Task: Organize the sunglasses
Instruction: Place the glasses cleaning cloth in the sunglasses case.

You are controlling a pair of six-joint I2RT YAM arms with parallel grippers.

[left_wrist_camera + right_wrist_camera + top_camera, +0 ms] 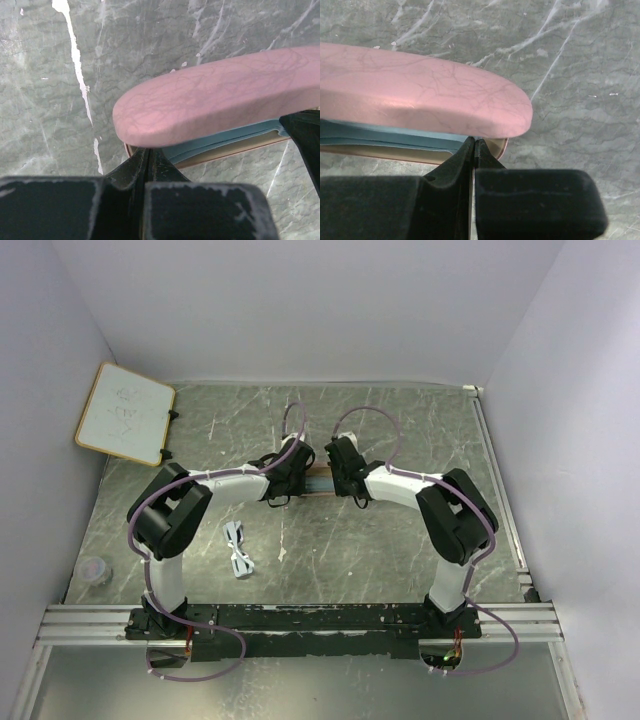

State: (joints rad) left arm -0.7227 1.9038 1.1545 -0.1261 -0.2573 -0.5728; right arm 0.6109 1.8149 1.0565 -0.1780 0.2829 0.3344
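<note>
1. Sunglasses (238,548): lie flat on the surface (400,550), beside the left arm's elbow and well apart from both grippers. Touched by nothing.
2. Case (320,480): sits mid-surface between the two wrists, long axis left to right. Shows its pink lid lifted off the tan lower half in both wrist views, with a blue-grey layer in the gap; cannot tell whether that is lining or a cloth.
3. Left gripper (148,155): jaws pressed fully together, tips right at the rim of the lower half at the case's left end, under the lid. Cannot tell whether the thin rim is pinched or only touched.
4. Right gripper (474,145): likewise closed tight, tips at the rim at the opposite end of the case. Same doubt about an actual pinch.
5. Elsewhere: a whiteboard (125,412) leans in the far left corner, and a small round object (93,568) rests near the left wall.
6. Progress, as a judgement: early to middle. Done: case partly open and attended at both ends.
7. Left to do: open the lid wide enough, free one gripper, fetch the sunglasses, lay them inside, then close the lid. Nothing of the sunglasses' own handling is done yet.
</note>
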